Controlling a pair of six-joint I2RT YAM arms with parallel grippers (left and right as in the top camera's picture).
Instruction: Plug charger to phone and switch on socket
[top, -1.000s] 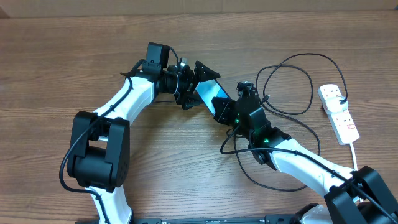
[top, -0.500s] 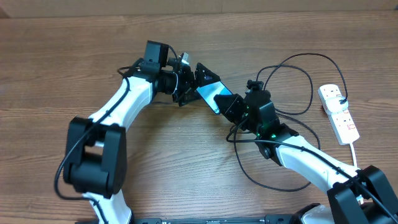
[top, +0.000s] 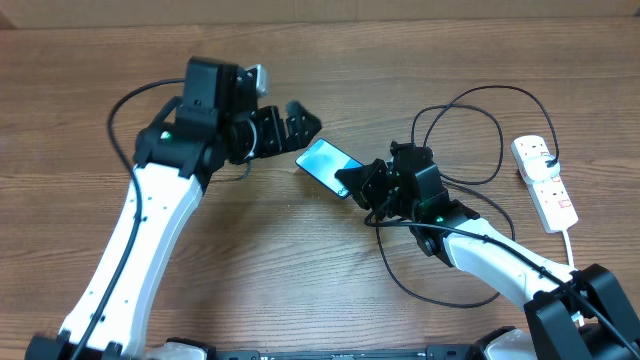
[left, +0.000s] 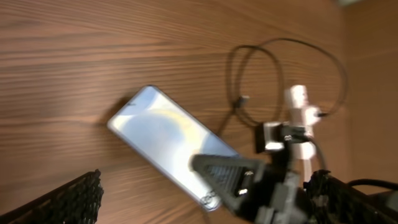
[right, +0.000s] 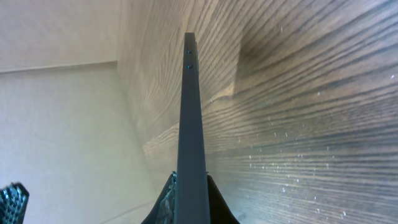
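My right pincer (top: 352, 182) is clamped on one short end of the phone (top: 322, 162), the slim slab nipped between both fingers. In the right wrist view I look straight along its dark edge (right: 191, 112), with two tiny dots near the far tip. The lit pale blue screen faces up, and the phone is held slantwise above the middle of the wooden table (top: 300, 270); whether its far end rests on the wood I cannot tell. My left pincer (top: 302, 120) hangs just beyond that far end with its jaws spread wide, holding nothing and touching nothing; its fingers (left: 68, 200) frame the bottom corners of the left wrist view. The charger (top: 470, 120) sprawls in loose black loops behind and to the right of my right arm, some of it passing under that arm, and it is not joined to the phone. What looks like its small connector tip (left: 242, 99) lies on bare wood, apart from the phone. The socket (top: 545, 182) sits near the right edge of the table, well apart from the phone, red marks on its face, its white cord (top: 572, 240) trailing toward me. A small mark at the gripped end of the screen is too blurred to read.
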